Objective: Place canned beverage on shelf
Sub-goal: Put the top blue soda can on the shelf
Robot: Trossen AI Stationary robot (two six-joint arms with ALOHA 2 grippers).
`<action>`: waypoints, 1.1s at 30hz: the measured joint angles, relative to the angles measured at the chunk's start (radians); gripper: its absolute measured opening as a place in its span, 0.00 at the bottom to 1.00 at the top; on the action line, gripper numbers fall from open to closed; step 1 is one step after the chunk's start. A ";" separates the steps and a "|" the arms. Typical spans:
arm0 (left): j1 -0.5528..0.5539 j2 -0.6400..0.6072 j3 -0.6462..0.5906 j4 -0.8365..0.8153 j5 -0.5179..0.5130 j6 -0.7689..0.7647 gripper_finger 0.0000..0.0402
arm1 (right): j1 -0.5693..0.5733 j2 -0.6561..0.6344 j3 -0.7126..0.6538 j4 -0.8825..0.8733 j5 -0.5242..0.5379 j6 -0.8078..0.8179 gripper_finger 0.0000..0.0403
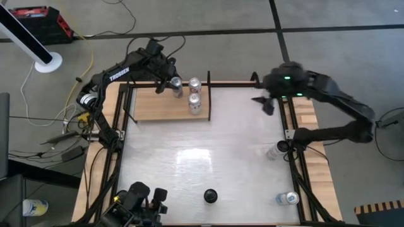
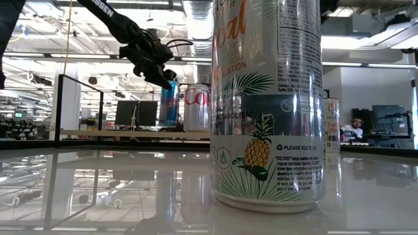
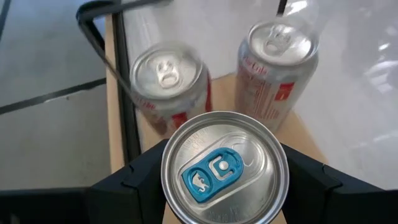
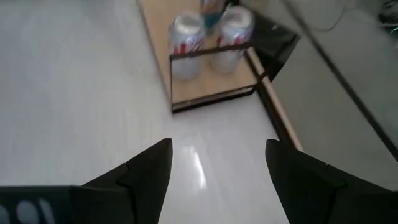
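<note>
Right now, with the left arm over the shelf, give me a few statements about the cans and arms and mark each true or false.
1. The left gripper holds a blue-tabbed can. True.
2. Two red-and-white cans stand on the shelf. True.
3. The right gripper grips a can. False: its jaws are open and empty.
4. The pineapple can lies on its side. False: it stands upright on the table.
</note>
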 joint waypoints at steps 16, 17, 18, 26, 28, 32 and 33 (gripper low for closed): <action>0.000 0.000 0.000 -0.006 0.001 -0.029 0.54 | -0.029 -0.416 -0.055 0.064 0.010 0.176 0.70; 0.000 0.000 0.000 -0.006 0.001 -0.030 0.54 | -0.029 -0.436 -0.070 0.071 0.012 0.180 0.70; 0.000 0.000 0.000 -0.006 0.001 -0.030 0.54 | -0.029 -0.455 -0.085 0.069 0.013 0.185 0.70; 0.007 0.000 -0.039 -0.003 -0.004 -0.024 0.54 | -0.029 -0.551 -0.165 0.102 0.028 0.213 0.70; 0.008 0.000 -0.040 0.011 -0.004 -0.025 0.54 | -0.029 -0.558 -0.165 0.106 0.028 0.213 0.70; 0.008 0.000 -0.040 0.039 0.003 -0.028 0.54 | -0.029 -0.560 -0.165 0.111 0.029 0.213 0.70; 0.008 0.000 -0.040 0.045 0.008 -0.028 0.54 | -0.029 -0.559 -0.165 0.110 0.029 0.214 0.70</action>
